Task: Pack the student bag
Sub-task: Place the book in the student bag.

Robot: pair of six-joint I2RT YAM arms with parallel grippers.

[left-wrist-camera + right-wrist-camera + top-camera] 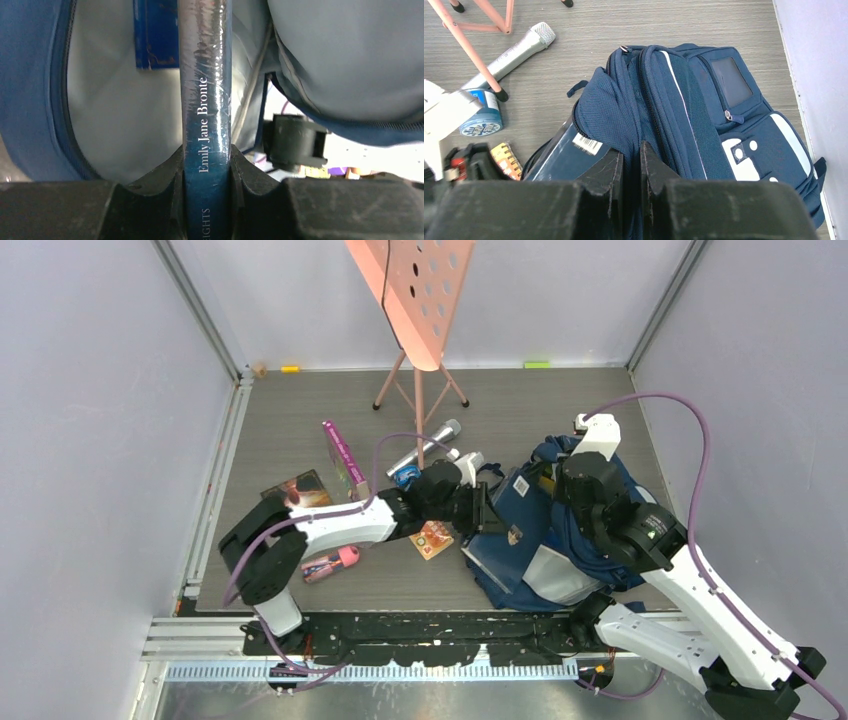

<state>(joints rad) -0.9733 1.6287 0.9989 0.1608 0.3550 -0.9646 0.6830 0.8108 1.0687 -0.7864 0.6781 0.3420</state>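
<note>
The student bag [560, 550], a navy backpack with grey patches, lies at the right of the floor with its top opening toward the left arm. My left gripper [206, 170] is shut on the spine of a dark blue book [206, 100] lettered "Emily Jane Bronte". The book's far end is inside the bag's grey-lined opening [125, 110]. The same book [569, 155] shows a barcode label at the bag's mouth. My right gripper [631, 155] is shut on a fold of the student bag [704, 100] at the rim of the opening, holding it up.
A pink music stand [415, 300] stands behind. On the floor to the left lie a silver microphone [425, 445], a blue tin [406, 476], a pink box [343, 455], a dark booklet [300, 488], an orange card [433, 538] and a pink item [330, 563]. The right wall runs close to the bag.
</note>
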